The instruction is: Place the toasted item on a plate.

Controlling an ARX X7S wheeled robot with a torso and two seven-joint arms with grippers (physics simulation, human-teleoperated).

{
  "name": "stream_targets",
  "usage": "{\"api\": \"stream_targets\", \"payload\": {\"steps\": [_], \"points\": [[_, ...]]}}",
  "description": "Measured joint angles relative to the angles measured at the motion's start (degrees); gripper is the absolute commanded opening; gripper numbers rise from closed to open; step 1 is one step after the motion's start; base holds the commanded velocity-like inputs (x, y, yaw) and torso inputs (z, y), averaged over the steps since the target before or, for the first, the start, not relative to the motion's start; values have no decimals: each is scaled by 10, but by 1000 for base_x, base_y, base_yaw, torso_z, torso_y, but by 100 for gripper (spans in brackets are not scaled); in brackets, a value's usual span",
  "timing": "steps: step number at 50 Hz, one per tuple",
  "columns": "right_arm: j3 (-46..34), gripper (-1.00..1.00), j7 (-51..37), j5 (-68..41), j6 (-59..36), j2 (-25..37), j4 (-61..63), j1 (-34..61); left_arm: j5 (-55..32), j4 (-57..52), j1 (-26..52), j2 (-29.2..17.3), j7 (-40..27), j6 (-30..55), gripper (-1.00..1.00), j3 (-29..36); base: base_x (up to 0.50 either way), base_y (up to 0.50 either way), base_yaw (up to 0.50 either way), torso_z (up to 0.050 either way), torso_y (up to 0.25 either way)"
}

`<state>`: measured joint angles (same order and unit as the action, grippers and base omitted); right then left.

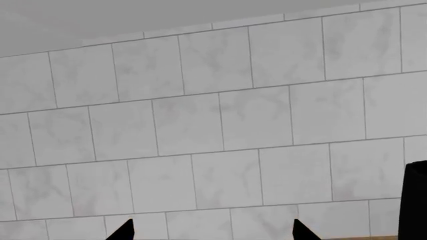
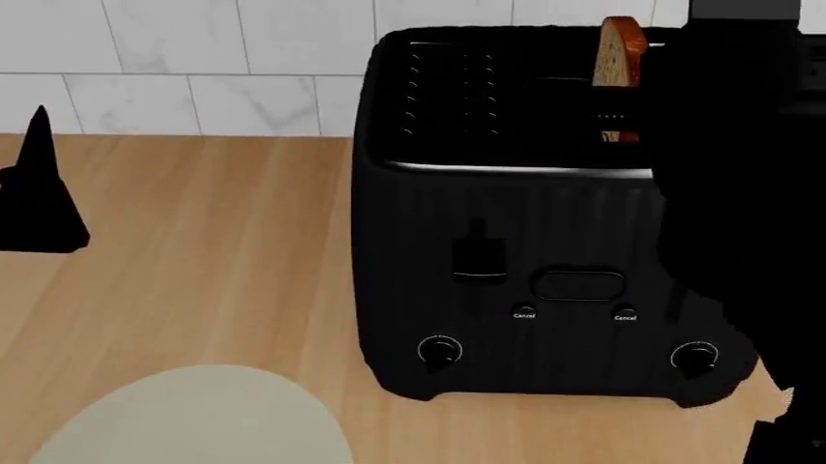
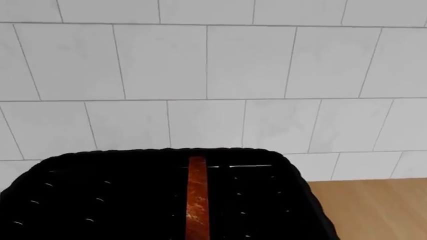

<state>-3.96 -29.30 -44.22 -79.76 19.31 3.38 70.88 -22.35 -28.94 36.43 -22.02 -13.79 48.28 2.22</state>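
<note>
Black ribbed toaster (image 2: pixel 543 242), crusted toast (image 2: pixel 620 58) upright in slot.
Matte plate (image 2: pixel 193 416) at desk (image 2: pixel 220 251) edge; left fingers (image 1: pixel 127 231) wide, right unclear.

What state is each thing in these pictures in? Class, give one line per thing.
Toast: upright in the toaster's right slot, top sticking out, ungrasped.
Toaster: standing on the counter against the tiled wall; left slot shows no bread.
Plate: flat on the counter, front left of the toaster, bare where visible.
Left hand: open, holding nothing, facing the wall.
Right hand: fingers not visible, state unclear.
</note>
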Motion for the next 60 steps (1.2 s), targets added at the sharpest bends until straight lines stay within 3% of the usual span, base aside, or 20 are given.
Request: {"api": "stream_targets", "payload": {"steps": [40, 41, 60], "points": [[-80, 100, 68, 52, 110, 4, -153, 24, -2, 7, 3, -3, -5, -5, 100, 7, 0, 0, 0, 0, 0], [-81, -100, 69, 52, 111, 4, -154, 24, -3, 6, 3, -3, -5, -5, 100, 6, 0, 0, 0, 0, 0], [-90, -100, 68, 47, 114, 4, -153, 27, -10, -3, 0, -9, -7, 0, 100, -1, 0, 0, 0, 0, 0]]}}
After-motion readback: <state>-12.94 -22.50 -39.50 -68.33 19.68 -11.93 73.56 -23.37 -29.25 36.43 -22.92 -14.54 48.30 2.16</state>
